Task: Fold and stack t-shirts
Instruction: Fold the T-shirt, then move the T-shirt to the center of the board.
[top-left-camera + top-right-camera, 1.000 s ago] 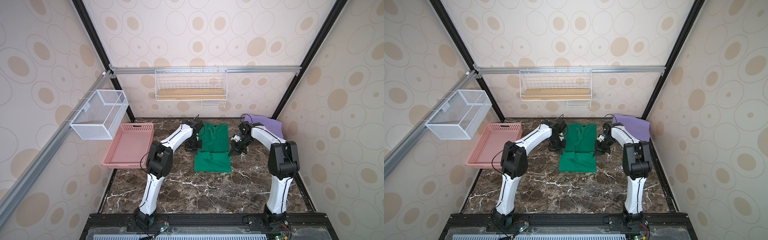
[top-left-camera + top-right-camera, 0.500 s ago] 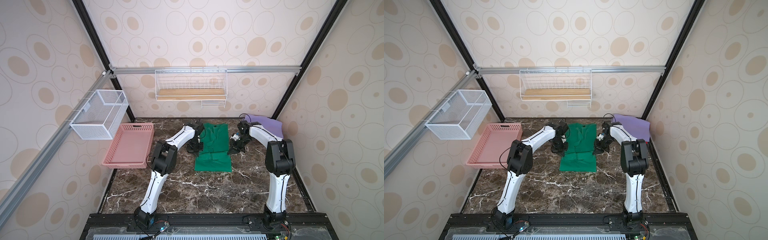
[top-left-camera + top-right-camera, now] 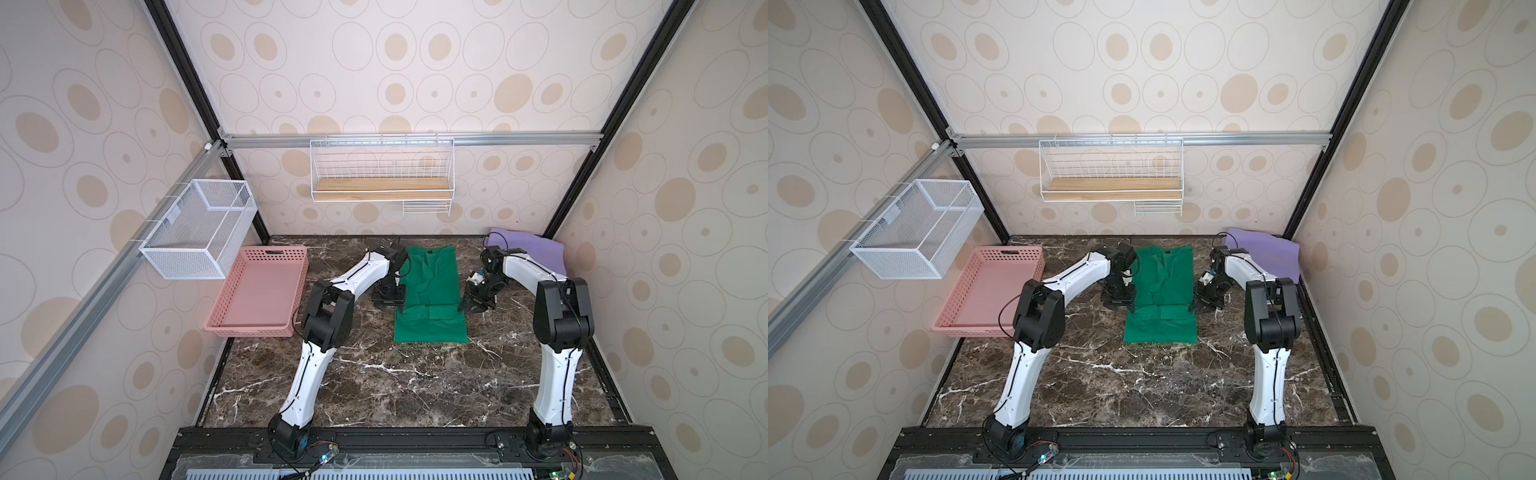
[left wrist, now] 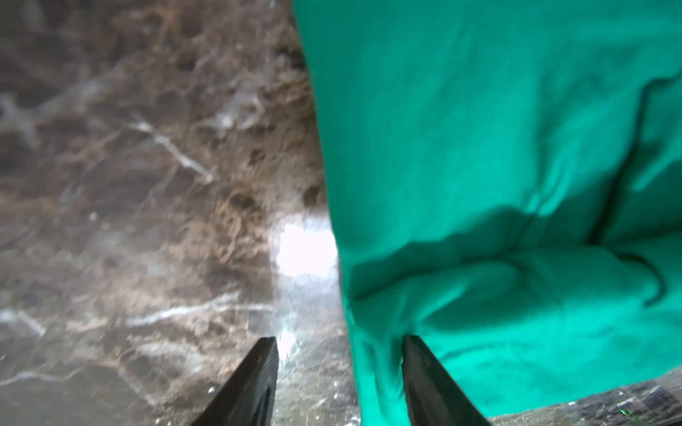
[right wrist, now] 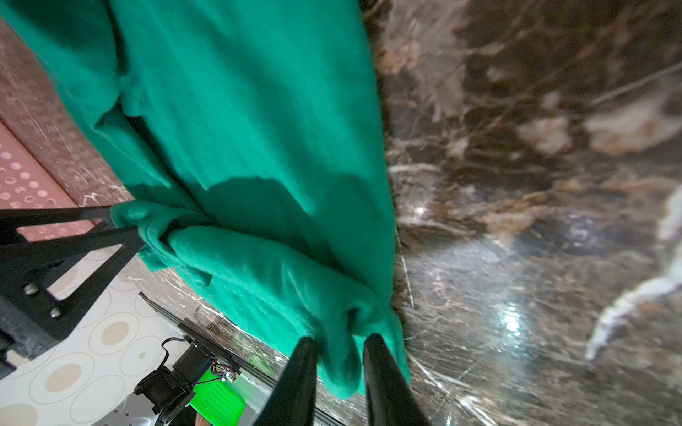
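A deep green t-shirt (image 3: 430, 299) (image 3: 1160, 299) lies as a long narrow strip mid-table, its sleeves folded in. My left gripper (image 3: 390, 301) (image 3: 1121, 301) sits low at its left edge. In the left wrist view that gripper (image 4: 337, 341) is open, with the green cloth (image 4: 498, 147) edge lying against one finger. My right gripper (image 3: 467, 305) (image 3: 1198, 305) is at the right edge. In its wrist view its jaws (image 5: 339, 341) stand slightly apart, a lobe of green cloth (image 5: 258, 129) loose between them. A lavender-purple t-shirt (image 3: 528, 249) (image 3: 1264, 249) lies folded at the back right corner.
A pink perforated basket (image 3: 249, 328) (image 3: 967, 330) stands on the table's left side, holding nothing. A white mesh bin (image 3: 195, 232) hangs on the left wall and a wire shelf (image 3: 382, 189) on the back wall. Dark marble table (image 3: 415, 386) stretches toward the front.
Both grippers were shut a second ago and their jaws have now come apart at the green shirt's edges. The arms have shifted only slightly.
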